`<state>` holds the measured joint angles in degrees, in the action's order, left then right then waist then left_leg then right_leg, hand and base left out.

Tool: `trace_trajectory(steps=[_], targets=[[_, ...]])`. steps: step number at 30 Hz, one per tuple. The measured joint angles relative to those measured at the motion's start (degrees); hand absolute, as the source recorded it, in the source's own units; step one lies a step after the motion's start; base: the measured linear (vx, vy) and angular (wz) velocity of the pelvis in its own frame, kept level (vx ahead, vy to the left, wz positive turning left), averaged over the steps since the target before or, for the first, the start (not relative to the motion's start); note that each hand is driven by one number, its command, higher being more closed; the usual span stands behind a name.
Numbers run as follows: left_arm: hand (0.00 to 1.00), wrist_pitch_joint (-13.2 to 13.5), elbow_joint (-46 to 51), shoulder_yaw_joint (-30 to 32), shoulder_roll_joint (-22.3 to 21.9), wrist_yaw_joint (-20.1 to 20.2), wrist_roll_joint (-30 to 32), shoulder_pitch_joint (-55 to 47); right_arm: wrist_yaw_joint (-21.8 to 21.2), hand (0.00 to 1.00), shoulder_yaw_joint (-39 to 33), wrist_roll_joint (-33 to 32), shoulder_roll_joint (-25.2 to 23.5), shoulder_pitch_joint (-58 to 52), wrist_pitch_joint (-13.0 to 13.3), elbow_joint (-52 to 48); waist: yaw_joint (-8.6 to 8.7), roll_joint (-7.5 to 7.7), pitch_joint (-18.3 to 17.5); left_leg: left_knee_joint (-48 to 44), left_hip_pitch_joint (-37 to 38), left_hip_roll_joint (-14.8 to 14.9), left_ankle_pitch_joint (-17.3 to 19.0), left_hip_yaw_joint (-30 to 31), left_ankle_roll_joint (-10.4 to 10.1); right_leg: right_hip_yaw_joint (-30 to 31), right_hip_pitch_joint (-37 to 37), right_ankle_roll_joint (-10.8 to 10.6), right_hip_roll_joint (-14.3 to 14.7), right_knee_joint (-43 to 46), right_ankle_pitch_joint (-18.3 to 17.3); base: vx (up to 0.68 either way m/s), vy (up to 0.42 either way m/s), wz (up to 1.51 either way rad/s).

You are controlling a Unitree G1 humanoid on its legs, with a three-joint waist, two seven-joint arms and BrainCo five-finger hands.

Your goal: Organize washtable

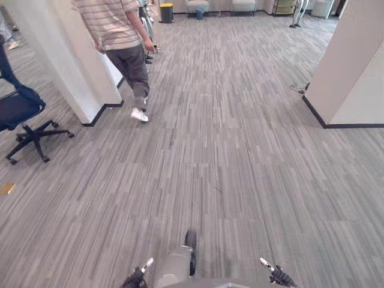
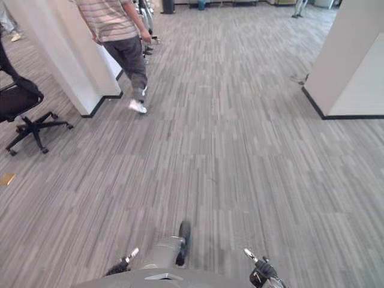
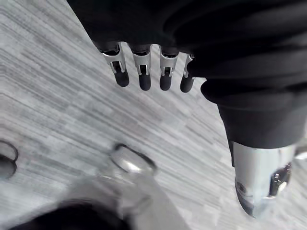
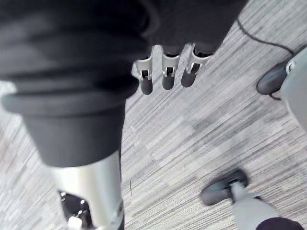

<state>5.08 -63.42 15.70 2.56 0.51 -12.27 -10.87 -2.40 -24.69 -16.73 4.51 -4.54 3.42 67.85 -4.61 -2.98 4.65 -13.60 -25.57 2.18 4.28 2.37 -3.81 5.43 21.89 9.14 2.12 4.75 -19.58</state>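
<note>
A two-legged robot faces an open stretch of grey striped floor (image 1: 240,150), its left robot hand (image 3: 142,76) and right robot hand (image 4: 166,76) hanging low over the floor, fingers straight and slack, holding nothing. Where the washtable stands cannot be told from here, so the job of organizing it appears not yet begun.

The likeliest trouble lies to the left. A person (image 1: 120,36) is mid-stride just beside the left pillar (image 1: 54,60), one heel lifted, and a course set that way could bring the robot into that path. Nearer, a chair (image 1: 21,108) spreads its wheeled legs across the floor at the left edge. They sit low and reach out past the seat, so a foot or a swinging arm could catch them. A tan scrap (image 1: 7,188) lies flat on the floor near the chair and might slip underfoot. With both hands empty, nothing can be dropped.

The edges to mind are the dark-skirted corners of the left pillar and of the right pillar (image 1: 354,66), which jut in from either side. Between them runs a wide middle lane with nothing lying in it, reaching to a bin (image 1: 166,12) at the far end of the room. That lane looks the safest line, with more free room toward the right than the left.
</note>
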Motion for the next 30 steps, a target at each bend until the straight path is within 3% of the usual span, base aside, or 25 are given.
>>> trace_trajectory(steps=[1, 2, 3, 4, 5, 6, 7, 8, 10, 11, 12, 14, 15, 16, 17, 18, 20, 22, 25, 26, 30], targets=[[0.0, -0.1, -1.5, 0.5, 0.7, 0.0, -0.2, -1.7, -0.1, 0.0, -0.3, 0.0, -0.5, -1.7, 0.0, 0.4, -0.58, 1.88, -1.8, -4.7, -1.0, -1.0, -6.2, -4.0, 1.1, 1.7, 0.2, -1.4, -2.3, 4.1, -2.3, 0.69, 0.128, -0.53], [0.0, -0.2, -2.5, 0.6, 1.5, 0.0, -0.3, -3.0, -0.1, 0.0, -1.0, 0.0, -1.6, -3.7, -0.1, 0.4, -0.35, 4.06, -4.4, -7.0, -1.4, -2.7, -7.7, -5.5, 2.3, 1.9, -4.0, -7.2, -4.3, 14.1, -0.7, 0.76, 0.034, -0.24], [0.0, -0.2, -2.9, 0.4, 2.2, 0.0, -0.3, -3.0, -0.2, 0.0, -2.0, 0.0, -2.3, -4.4, -0.2, 0.7, 0.02, 5.27, -4.7, -7.1, -0.5, -3.9, -7.2, -6.0, 3.1, 2.3, -6.3, -9.8, -5.0, 20.8, 1.1, 0.73, -0.001, 0.1], [0.0, -0.2, -3.4, 0.3, 3.0, 0.1, -0.3, -3.0, -0.2, 0.0, -2.9, 0.0, -2.9, -4.5, -0.2, 1.9, 0.45, 6.38, -4.6, -6.7, 1.3, -5.3, -6.1, -6.4, 4.7, 2.8, -8.6, -12.3, -5.5, 27.6, 4.1, 0.7, -0.007, 0.37], [0.0, -0.4, -4.1, -0.6, 4.3, 0.1, -0.2, -2.7, -0.2, 0.0, -5.2, 0.0, -3.4, -4.6, -0.3, 3.3, 1.64, 7.34, -3.7, -5.2, 5.7, -7.9, -4.2, -5.8, 6.8, 4.9, -12.7, -18.4, -5.2, 39.6, 13.7, 0.82, -0.04, 0.57], [0.0, -0.4, -3.9, -2.1, 4.9, 0.1, -0.3, -2.4, -0.4, 0.0, -5.7, 0.0, -3.3, -5.1, -0.3, 4.2, 2.68, 7.26, -3.7, -4.0, 9.7, -9.3, -2.7, -4.7, 7.2, 4.4, -16.4, -22.2, -5.4, 49.4, 17.8, 0.77, -0.04, 0.53], [0.0, -0.4, -3.8, -2.7, 4.9, 0.1, -0.3, -2.1, -0.5, 0.0, -5.8, -0.1, -3.2, -5.5, -0.3, 4.0, 2.72, 6.94, -3.5, -3.2, 12.2, -9.8, -2.1, -4.2, 7.5, 2.8, -18.4, -21.6, -6.1, 53.4, 17.8, 0.71, -0.06, 0.46], [0.0, -0.3, -3.5, -4.1, 4.7, 0.2, 0.1, -0.9, -0.8, 0.0, -5.5, 0.0, -2.7, -6.5, 0.0, 3.1, 3.08, 5.63, -3.1, 0.0, 18.4, -10.3, -0.9, -2.5, 8.7, -3.3, -23.4, -15.2, -8.7, 60.1, 14.6, 0.42, -0.025, 0.28], [0.0, 0.0, -3.3, -6.1, 4.7, 0.3, 1.9, 0.7, -1.2, 0.0, -4.9, 0.1, -2.1, -6.7, -0.1, 2.3, 3.37, 4.43, -1.8, 3.9, 26.0, -9.8, -0.2, -0.5, 9.2, -8.1, -27.1, -11.0, -9.7, 58.4, 9.4, 0.13, -0.015, 0.35], [0.0, 0.2, -3.3, -6.4, 4.7, 0.3, 2.4, 1.0, -1.2, 0.0, -5.0, 0.1, -2.1, -6.7, -0.1, 2.3, 3.61, 4.27, -1.8, 5.0, 27.6, -9.6, 0.1, -0.2, 9.4, -9.3, -28.2, -10.7, -9.9, 55.7, 7.9, -0.08, 0.005, 0.37], [0.0, 0.2, -3.4, -6.3, 4.6, 0.3, 2.5, 1.8, -1.4, 0.0, -5.3, 0.0, -2.1, -6.6, 0.0, 2.2, 4.01, 3.98, -1.8, 6.1, 30.3, -8.9, 1.2, 0.7, 9.6, -11.7, -30.2, -10.8, -10.2, 47.5, 5.3, -0.16, 0.031, 0.35], [0.0, 0.2, -3.3, -6.0, 4.3, 0.3, 2.5, 2.3, -1.4, 0.0, -5.2, 0.0, -2.1, -6.1, 0.1, 2.0, 4.3, 3.72, -1.5, 6.2, 32.6, -7.8, 3.4, 1.5, 9.4, -13.2, -32.2, -11.4, -9.5, 31.4, 5.1, -0.18, 0.035, 0.29], [0.0, 0.2, -3.4, -6.0, 4.2, 0.3, 2.5, 2.2, -1.3, 0.0, -4.8, -0.1, -2.1, -5.9, 0.1, 2.1, 4.24, 3.56, -1.5, 5.8, 33.9, -7.0, 4.6, 1.7, 8.6, -13.9, -31.6, -11.9, -8.5, 18.7, 8.2, -0.11, -0.032, 0.25], [0.0, 0.3, -3.4, -5.4, 4.3, 0.3, 2.5, 2.1, -1.3, 0.0, -4.0, -0.1, -2.2, -5.9, 0.2, 2.0, 4.22, 4.05, -1.4, 5.2, 34.7, -6.8, 5.9, 2.2, 7.3, -13.9, -31.1, -11.4, -8.2, 10.4, 14.3, -0.05, -0.089, 0.29], [0.0, 0.3, -3.4, -4.9, 4.3, 0.3, 2.5, 2.1, -1.3, 0.0, -4.0, -0.1, -2.3, -5.9, 0.2, 2.0, 4.28, 4.29, -1.3, 4.6, 35.1, -6.9, 6.9, 2.7, 6.9, -13.8, -30.7, -11.2, -8.2, 8.2, 17.7, 0.1, -0.211, 0.42], [0.0, 0.3, -3.3, -3.1, 4.2, 0.3, 2.5, 1.9, -1.2, 0.0, -3.0, -0.1, -2.7, -6.3, 0.1, 2.0, 4.32, 5.13, -1.4, 3.2, 35.6, -7.1, 9.2, 3.6, 6.0, -13.7, -30.3, -10.9, -8.5, 7.6, 23.3, 0.22, -0.264, 0.35], [0.0, 0.4, -3.4, -0.1, 1.6, 0.2, 2.6, 1.5, -1.1, 0.0, -2.0, 0.0, -0.7, -5.9, 0.1, 2.1, 3.9, 3.07, -1.6, 1.3, 36.1, -3.9, 11.2, 4.6, 4.1, -15.2, -28.4, -9.5, -5.8, 7.4, 20.6, 0.31, -0.329, 0.21], [0.0, 0.3, -3.9, 0.1, 1.5, 0.2, 2.6, 1.7, -1.1, 0.0, -1.7, 0.0, -0.1, -4.8, 0.2, 2.0, 4.0, 2.11, -1.5, 1.0, 36.1, -2.2, 11.5, 5.7, 3.5, -16.5, -26.9, -8.8, -4.1, 5.1, 20.3, 0.22, -0.265, 0.22], [0.0, 0.3, -3.9, -0.1, 1.7, 0.2, 2.6, 1.9, -1.1, 0.0, -0.1, 0.0, 0.1, -4.4, 0.2, 2.1, 4.19, 2.57, -1.2, 0.8, 36.5, -1.4, 10.2, 8.2, 1.2, -18.7, -24.1, -7.8, -3.8, 3.3, 19.6, 0.13, -0.177, 0.31], [0.0, 1.3, -4.0, -4.5, 3.5, -0.1, 4.2, 2.1, -0.1, 0.0, 0.3, 0.4, -0.2, -3.7, 0.0, 2.2, 4.24, 3.53, -1.3, 6.1, 36.0, -1.8, 11.1, 9.2, 2.7, -19.0, -22.7, -10.2, -3.7, -5.4, 25.2, 0.02, -0.029, 0.06], [0.0, 1.3, -4.0, -4.5, 3.5, -0.1, 4.2, 2.0, -0.1, 0.0, 0.3, 0.4, -0.2, -3.7, 0.0, 2.2, 4.21, 3.53, -1.3, 6.2, 36.0, -1.8, 11.1, 9.2, 2.7, -19.0, -22.7, -10.2, -3.7, -5.5, 25.2, 0.0, 0.0, 0.0]])
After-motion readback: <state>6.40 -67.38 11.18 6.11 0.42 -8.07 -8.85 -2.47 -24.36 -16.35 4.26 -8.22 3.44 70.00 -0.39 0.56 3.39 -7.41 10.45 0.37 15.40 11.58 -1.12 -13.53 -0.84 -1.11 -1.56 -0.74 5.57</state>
